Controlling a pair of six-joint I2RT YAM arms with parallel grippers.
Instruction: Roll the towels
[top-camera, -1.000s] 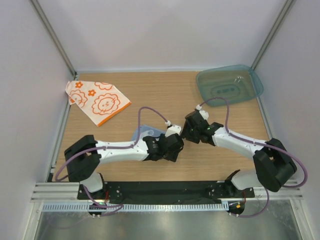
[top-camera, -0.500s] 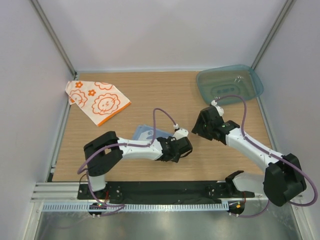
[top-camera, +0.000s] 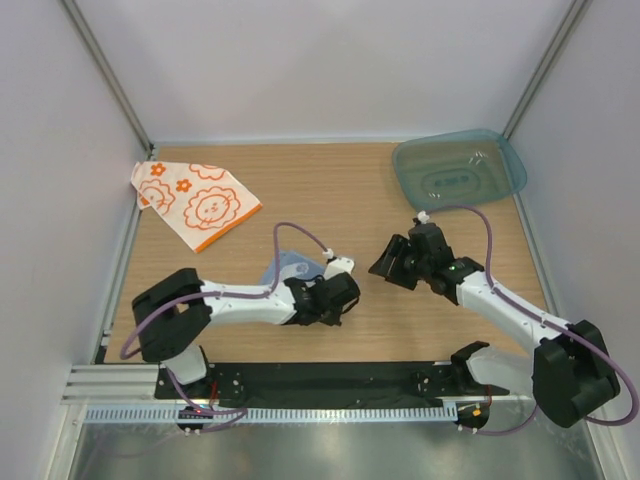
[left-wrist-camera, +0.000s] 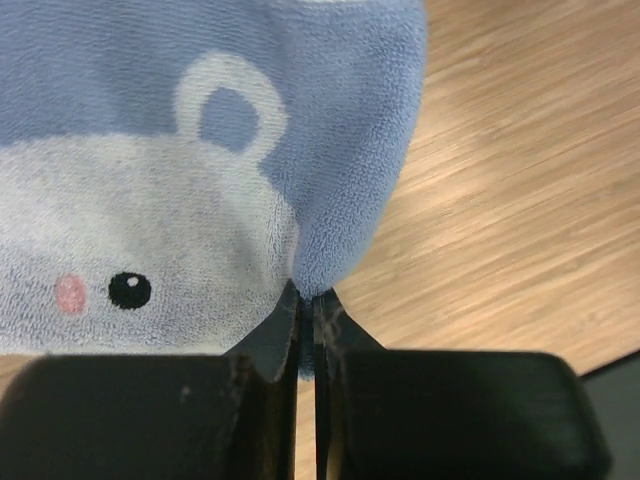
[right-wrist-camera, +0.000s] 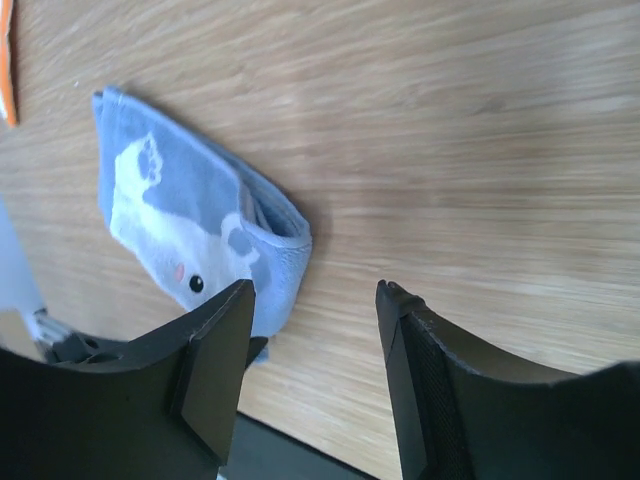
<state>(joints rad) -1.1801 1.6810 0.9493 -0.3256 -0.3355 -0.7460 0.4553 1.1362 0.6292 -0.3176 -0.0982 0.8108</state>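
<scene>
The light blue towel (top-camera: 285, 268) lies folded on the wooden table near the front middle. It shows a white animal print in the left wrist view (left-wrist-camera: 200, 150) and in the right wrist view (right-wrist-camera: 190, 235). My left gripper (top-camera: 312, 290) is shut on this towel's near right edge, with a fold of blue cloth pinched between the fingertips (left-wrist-camera: 305, 297). To the right of the towel, my right gripper (top-camera: 385, 262) hovers open and empty (right-wrist-camera: 315, 290) over bare wood. The white towel with orange flower and lion prints (top-camera: 195, 203) lies flat at the back left, far from both grippers.
A translucent teal plastic tray (top-camera: 505, 160) sits at the back right corner. Pale walls with metal posts close in the table on three sides. The black base rail (top-camera: 320, 380) runs along the front edge, just below the blue towel.
My left gripper has closed on the edge of the blue towel, and its arm has shifted slightly left. The right gripper has moved a little forward and stays open.
</scene>
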